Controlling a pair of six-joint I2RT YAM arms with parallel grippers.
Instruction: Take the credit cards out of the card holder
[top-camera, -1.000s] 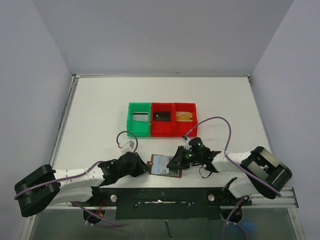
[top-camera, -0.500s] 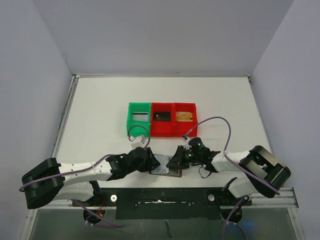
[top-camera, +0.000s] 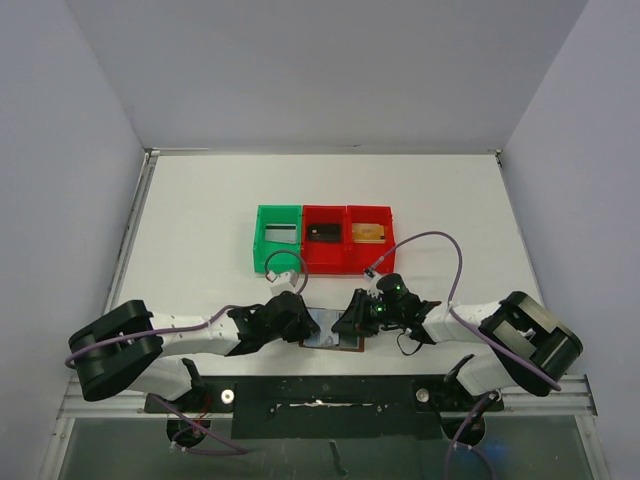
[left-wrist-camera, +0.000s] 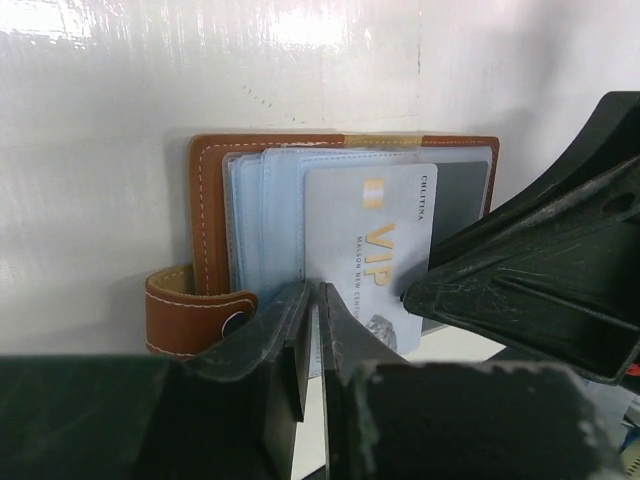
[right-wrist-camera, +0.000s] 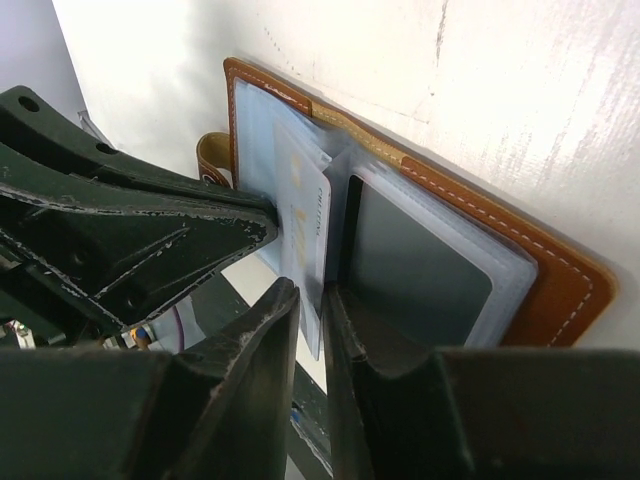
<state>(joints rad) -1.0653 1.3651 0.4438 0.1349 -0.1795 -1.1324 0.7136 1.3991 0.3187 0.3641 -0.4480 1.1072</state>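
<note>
- The left gripper: fingers drawn almost together, with only a thin slit between them. The near corner of the credit card runs into that slit; whether they actually clamp it cannot be told.
- The right gripper: slightly open around the same card, whose edge stands between its fingers. The tips of the two grippers nearly meet.
- Just past both sets of fingertips: the card holder lies open on the table, with the card over its clear sleeves. The snap strap lies to the outer side of the left fingers.
- Risks: nothing visibly pins the holder, so a pull would likely drag it along. Opposed pulls could bend the card, a sleeve might come away with it, and the crowded fingertips could collide.
- Hidden: the card's near edge is behind the fingers. A dark panel under a sleeve may be a second card, but this is uncertain. From above, the grippers cover most of the holder.
- Far beyond the hands: a green bin and red bins, their contents too small to read.
</note>
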